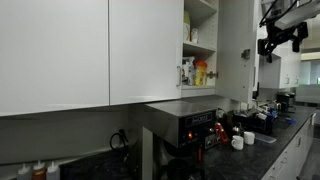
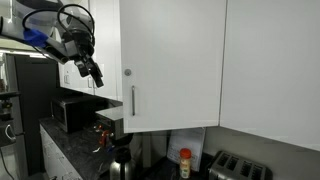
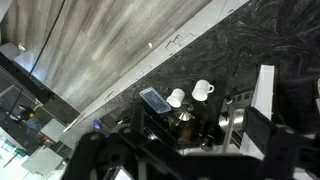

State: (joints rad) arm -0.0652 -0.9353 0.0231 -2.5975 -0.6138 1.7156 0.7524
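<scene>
Gripper: the gripper hung high, level with the wall cupboards. Its fingers were spread with nothing between them, as the wrist view showed most plainly.

Pose: the fingers pointed down and a little towards the cupboard front. That probably kept the arm clear of the worktop clutter far below.

Nearest thing: the cabinet door was open, white and flat. It stood just beside the gripper at 3 o'clock in an exterior view, apart from it and not touched.

Knob: the small round knob sat near the door's edge at 3 o'clock from the fingers, at about their height.

Handle: the bar handle ran upright at 4 o'clock, low on the door, where a standing person's hand would find it.

Open shelves: the open cupboard lay at 9 o'clock from the gripper in an exterior view. The bottles were stored on its lower shelf, near the front.

Below: the two white cups stood upright and side by side on the dark counter. In the wrist view they were at 12 o'clock from the fingers, close to a dark machine, likely for easy filling.

Appliances: the small oven was pushed back against the wall at 6 o'clock. The jug and the toaster stood under the cupboards, leaving the counter's front free.
</scene>
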